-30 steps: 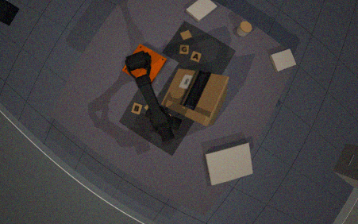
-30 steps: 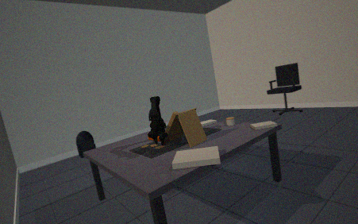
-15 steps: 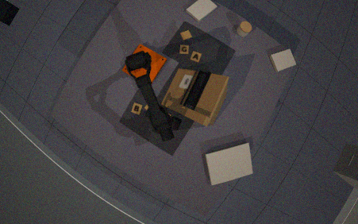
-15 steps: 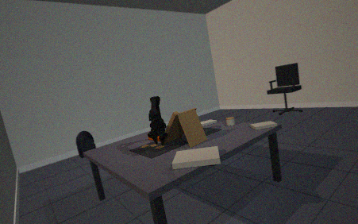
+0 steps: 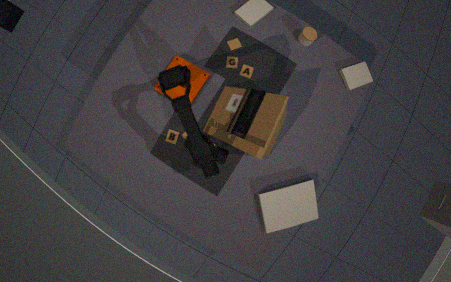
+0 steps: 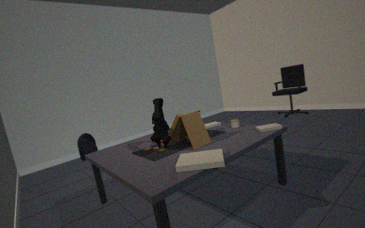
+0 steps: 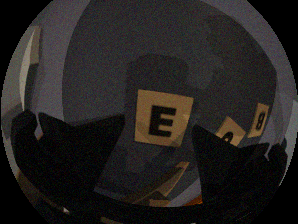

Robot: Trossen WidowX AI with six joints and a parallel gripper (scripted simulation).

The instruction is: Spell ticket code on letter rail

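Note:
My gripper (image 5: 219, 157) (image 6: 163, 146) (image 7: 159, 124) is open and empty, low over the dark mat (image 5: 215, 187) (image 7: 100, 65). In the wrist view the E tile (image 7: 145, 112) lies flat between and just ahead of the fingertips. Right of it are a partly hidden tile (image 7: 231, 131) and the B tile (image 7: 259, 120) (image 5: 172, 136). Beyond the cardboard tent lie the G tile (image 5: 232, 62), the A tile (image 5: 246, 71) and a tile with no readable letter (image 5: 234, 44). A white label (image 5: 234, 102) is on the tent; its print is unreadable. I cannot make out the letter rail.
The cardboard tent (image 5: 272, 117) (image 6: 198, 129) stands beside the arm. The orange base plate (image 5: 200, 77) lies under the arm's base. A large white block (image 5: 289, 206) (image 6: 200, 158), smaller white blocks (image 5: 254, 11) (image 5: 357, 76) and a tan-topped cup (image 5: 307, 37) (image 6: 235, 124) stand further off.

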